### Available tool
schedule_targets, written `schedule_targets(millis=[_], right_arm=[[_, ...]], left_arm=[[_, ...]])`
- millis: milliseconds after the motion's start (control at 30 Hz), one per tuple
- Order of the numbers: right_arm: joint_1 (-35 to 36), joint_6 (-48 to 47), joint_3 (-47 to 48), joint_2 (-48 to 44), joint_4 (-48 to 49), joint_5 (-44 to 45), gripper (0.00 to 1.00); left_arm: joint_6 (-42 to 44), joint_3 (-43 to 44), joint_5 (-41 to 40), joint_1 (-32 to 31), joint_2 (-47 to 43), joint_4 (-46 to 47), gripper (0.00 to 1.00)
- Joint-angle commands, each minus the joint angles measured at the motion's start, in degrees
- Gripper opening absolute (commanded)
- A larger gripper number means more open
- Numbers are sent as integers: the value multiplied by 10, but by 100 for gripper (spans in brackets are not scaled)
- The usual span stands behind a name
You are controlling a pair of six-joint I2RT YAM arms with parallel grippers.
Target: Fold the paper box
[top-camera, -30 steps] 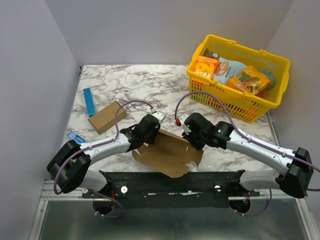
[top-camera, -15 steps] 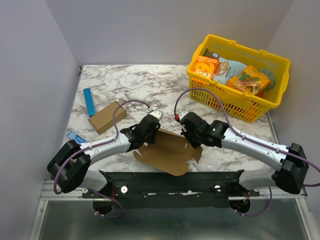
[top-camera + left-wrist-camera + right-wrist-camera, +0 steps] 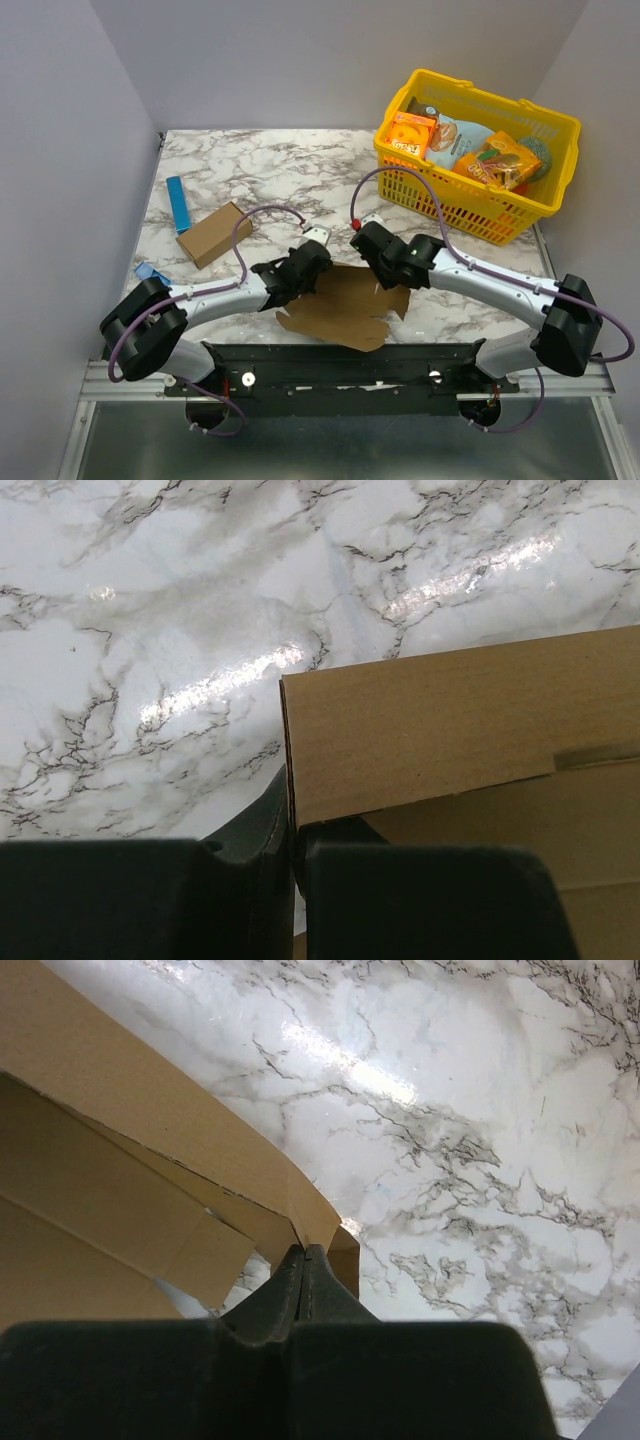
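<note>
Pinching opposite flaps of the paper box (image 3: 345, 310), your left claw (image 3: 291, 822) and right claw (image 3: 303, 1256) both grip cardboard.

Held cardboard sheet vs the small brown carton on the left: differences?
The paper box is an unfolded die-cut sheet; the small carton is a closed oblong. The paper box is pinched by the left gripper and right gripper; the small carton lies untouched, farther left. Both are plain brown cardboard.
</note>
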Motion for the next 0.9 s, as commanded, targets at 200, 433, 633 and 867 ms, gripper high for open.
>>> schedule_targets(millis=[200, 433, 633, 867], right_arm=[[13, 51, 27, 22, 69, -3, 1], [24, 66, 34, 46, 70, 4, 1], [25, 84, 36, 59, 62, 18, 1], [25, 135, 14, 48, 80, 24, 1]], left_arm=[[-41, 29, -1, -40, 27, 66, 0], [-52, 38, -3, -43, 38, 80, 0], [-53, 40, -3, -44, 42, 76, 0], [-63, 32, -6, -44, 39, 85, 0]])
